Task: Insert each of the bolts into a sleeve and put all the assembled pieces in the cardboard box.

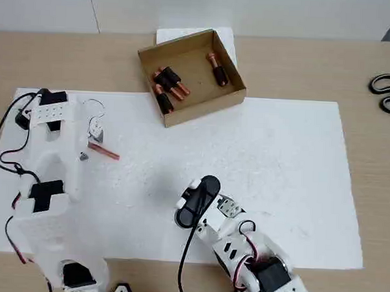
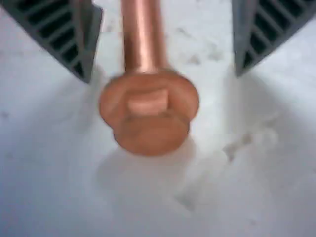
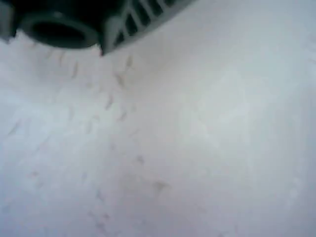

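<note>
Working, by the look of things, on the pick-up step for one more assembly: straddling the copper bolt [image 2: 148,108] with the left end effector [image 2: 163,71], holding the ribbed fingers [image 2: 69,34] spread wide, one on each side of the shank, touching neither side and gripping nothing yet. Leaving the bolt lying flat on the white sheet [image 1: 259,162] covering the bench [image 1: 56,56], close by the left arm and well apart from the cardboard box [image 1: 203,107], flanged head turned toward the wrist camera. Pinching, as far as can be judged, a black sleeve [image 3: 54,27] in the right end effector [image 3: 64,39], pressing in on it from both sides above bare sheet, open bore showing at one end. Storing several assembled pieces [image 1: 169,80] inside the box already. Calling next for closing the left fingers squarely on the shank, lifting clear of the sheet, then carrying the bolt across and lining up the shank tip with the sleeve bore. Guarding, while closing, against rolling of the round shank under a one-sided touch; favouring a centred, even squeeze.
</note>
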Robot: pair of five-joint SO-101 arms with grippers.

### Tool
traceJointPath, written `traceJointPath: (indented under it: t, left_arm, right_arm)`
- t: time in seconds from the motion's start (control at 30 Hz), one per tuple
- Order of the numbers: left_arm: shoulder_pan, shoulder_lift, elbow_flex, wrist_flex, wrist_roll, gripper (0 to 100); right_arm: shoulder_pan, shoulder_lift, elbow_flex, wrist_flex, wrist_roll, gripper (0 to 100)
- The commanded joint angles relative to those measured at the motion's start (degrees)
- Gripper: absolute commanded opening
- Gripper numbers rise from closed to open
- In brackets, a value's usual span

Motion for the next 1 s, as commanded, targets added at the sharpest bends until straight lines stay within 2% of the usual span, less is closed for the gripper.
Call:
traceJointPath:
  t: [0.0,0.17,0.47,0.57,0.67,0.7,0.8,0.97]
  left_arm:
    - [0.0,-0.4,-2.4,-0.2,-0.1,17]
    - [0.0,0.3,-2.2,-0.2,-0.1,1]
    - [1.5,14.2,-4.1,3.8,0.1,1]
    - [4.0,14.2,-10.7,9.5,-0.1,1]
    - [7.9,14.2,-22.9,21.5,-0.1,1]
    - [9.2,14.2,-26.6,23.4,-0.2,1]
    - [11.8,10.7,-29.7,22.9,-1.1,1]
    - [15.7,-3.3,-29.8,22.9,-1.3,1]
  right_arm:
    - [-0.3,-0.7,0.4,0.1,0.4,0.7]
    - [-0.2,-0.7,0.4,0.1,0.4,0.7]
    - [-0.2,-0.7,0.4,0.1,0.4,0.7]
    - [-0.2,-0.7,0.4,0.1,0.4,0.7]
    - [-0.2,-0.7,0.4,0.1,0.4,0.7]
    - [-0.2,-0.7,0.4,0.1,0.4,0.7]
    - [-0.2,-0.7,0.4,0.0,0.4,0.7]
    - [-0.4,-0.7,0.4,0.0,0.4,0.7]
